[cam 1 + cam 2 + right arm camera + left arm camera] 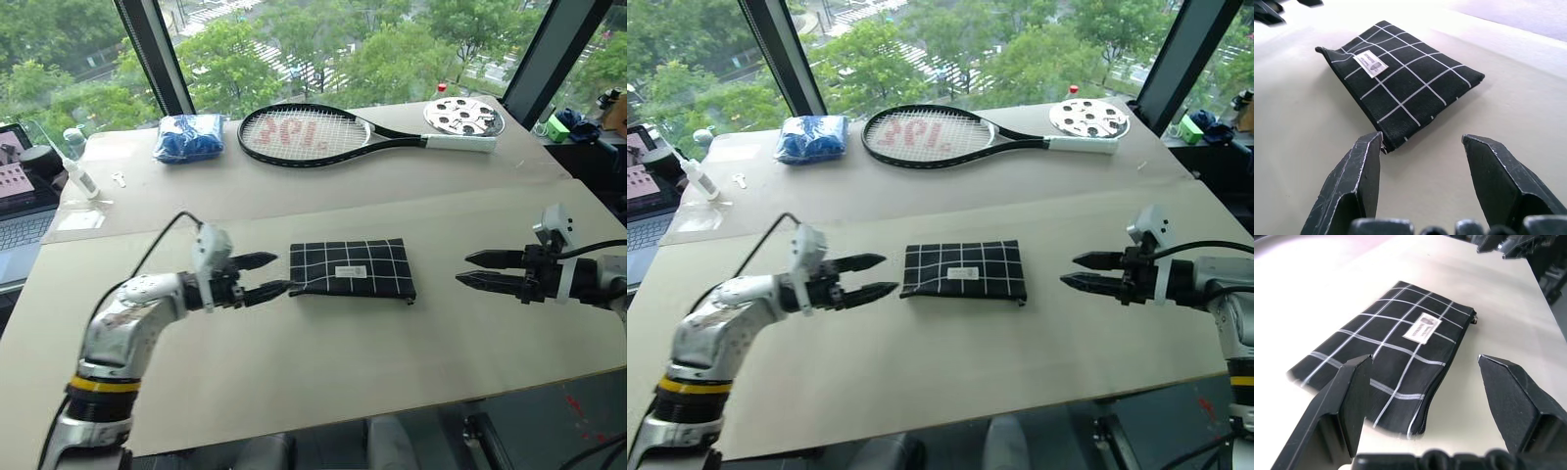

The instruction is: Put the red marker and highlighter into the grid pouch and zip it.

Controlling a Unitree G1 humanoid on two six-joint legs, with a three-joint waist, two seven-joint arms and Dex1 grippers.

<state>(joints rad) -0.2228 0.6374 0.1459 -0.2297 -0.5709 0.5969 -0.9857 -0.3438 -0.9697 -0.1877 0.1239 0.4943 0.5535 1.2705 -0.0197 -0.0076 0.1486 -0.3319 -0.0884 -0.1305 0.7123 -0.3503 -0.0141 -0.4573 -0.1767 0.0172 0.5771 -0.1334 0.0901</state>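
Note:
The grid pouch (353, 269), black with thin white lines and a small white label, lies flat in the middle of the front table; its opening looks closed. My left gripper (284, 272) is open and level just off the pouch's left end, with nothing between its fingers. In the left wrist view the grid pouch (1396, 352) lies just beyond the spread fingers. My right gripper (462, 268) is open and empty, a short way off the pouch's right end, pointing at it. The zipper pull (1383, 147) shows at the near corner. The red marker and highlighter are out of view.
On the far table lie a tennis racket (313, 134), a blue bundle (189, 137) and a round white perforated disc (463, 116). A laptop (20, 211) and a small white bottle (80, 176) stand at the far left. A seam divides the two tables.

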